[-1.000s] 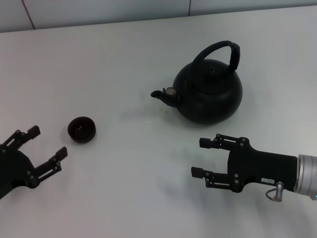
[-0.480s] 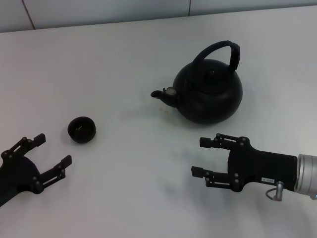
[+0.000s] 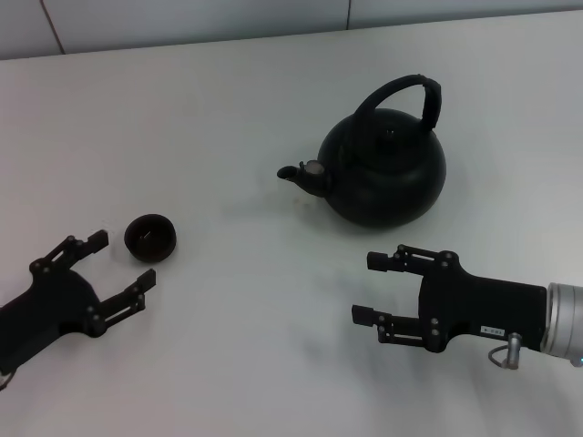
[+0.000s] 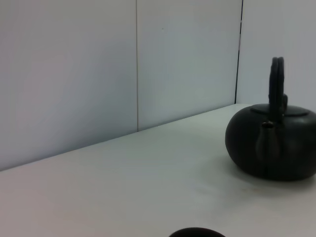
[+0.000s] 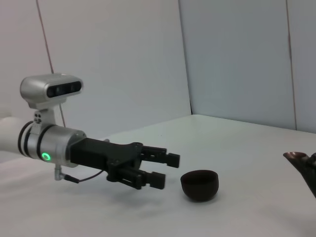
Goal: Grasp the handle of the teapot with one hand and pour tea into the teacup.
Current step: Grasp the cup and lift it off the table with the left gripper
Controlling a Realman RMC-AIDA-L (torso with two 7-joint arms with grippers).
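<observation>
The matte-black teapot (image 3: 386,169) stands right of the table's centre, spout with pale ring pointing left. Its arched handle (image 3: 408,93) rises over the lid; in the left wrist view the teapot (image 4: 274,148) and handle (image 4: 277,81) show edge-on. The tiny dark teacup (image 3: 150,238) sits at the left and also shows as the teacup (image 5: 199,184) in the right wrist view. My left gripper (image 3: 120,263) is open, just in front of the teacup, seen also as the left gripper (image 5: 165,169). My right gripper (image 3: 372,288) is open, in front of the teapot and apart from it.
The white table (image 3: 237,109) ends at a pale wall at the back. Wall panels (image 4: 98,64) with vertical seams stand behind the table in the wrist views.
My left gripper has moved right and forward, closing in on the teacup. The right gripper, teapot and teacup have not moved.
</observation>
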